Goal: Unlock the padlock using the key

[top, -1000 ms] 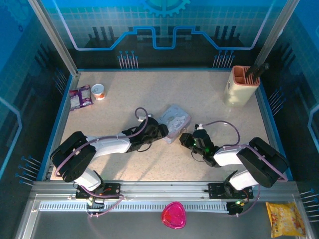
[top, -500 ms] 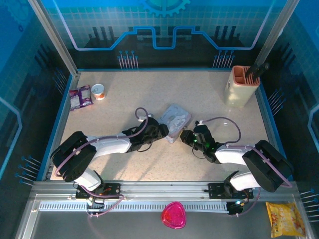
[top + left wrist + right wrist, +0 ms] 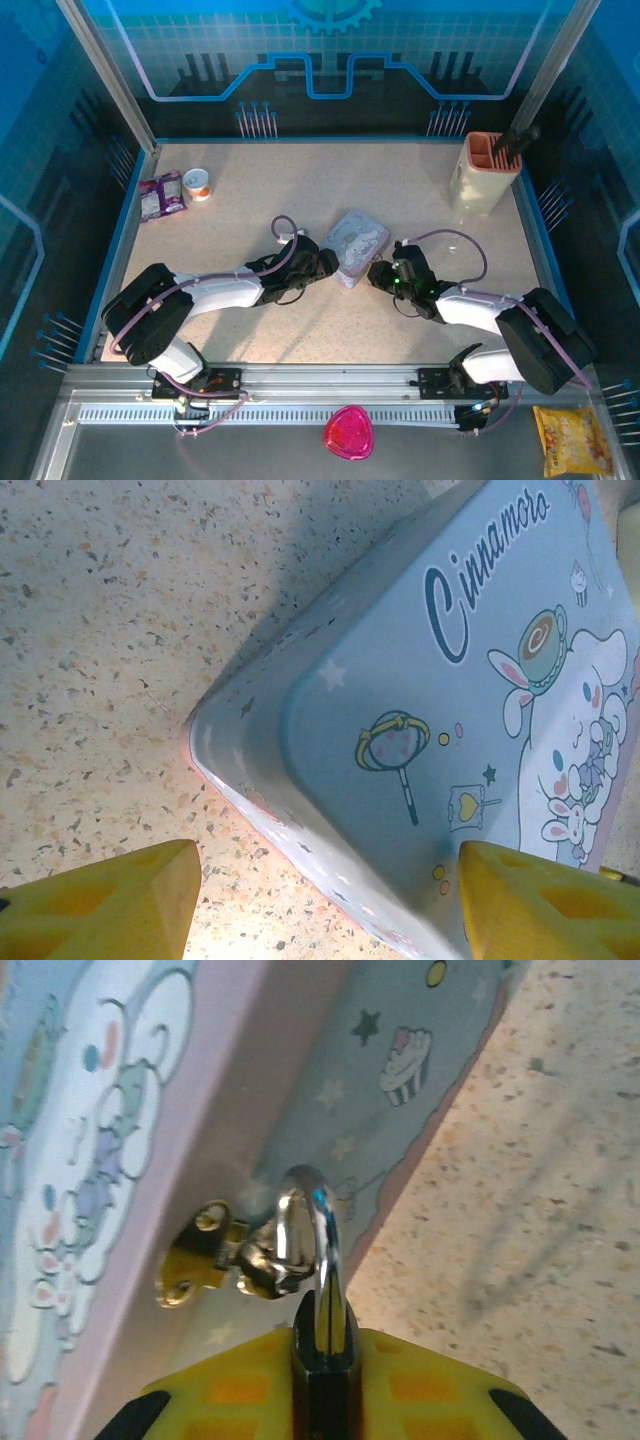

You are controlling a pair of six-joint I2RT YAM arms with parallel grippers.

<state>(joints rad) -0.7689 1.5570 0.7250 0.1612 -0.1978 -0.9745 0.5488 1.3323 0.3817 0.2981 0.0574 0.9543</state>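
At the hasp (image 3: 200,1255) of the tin (image 3: 420,680): right tool (image 3: 325,1400) grips the padlock (image 3: 326,1300); left tool (image 3: 330,905) stands open.
Lid print reads "Cinnamoro", the rest cut off at the frame edge, in dark script beside a white long-eared cartoon figure. The padlock hangs on the tin's side wall, on the side facing the right arm. Its long axis runs in line with the right tool: silvery shackle (image 3: 312,1195) points away from the tool and passes through the brass hasp, dark body sits toward the tool, pinched between the yellow pads. Left tool's jaws are wide apart, one finger on either side of the tin's corner, above the speckled worktop (image 3: 100,630); contact with the tin cannot be told.
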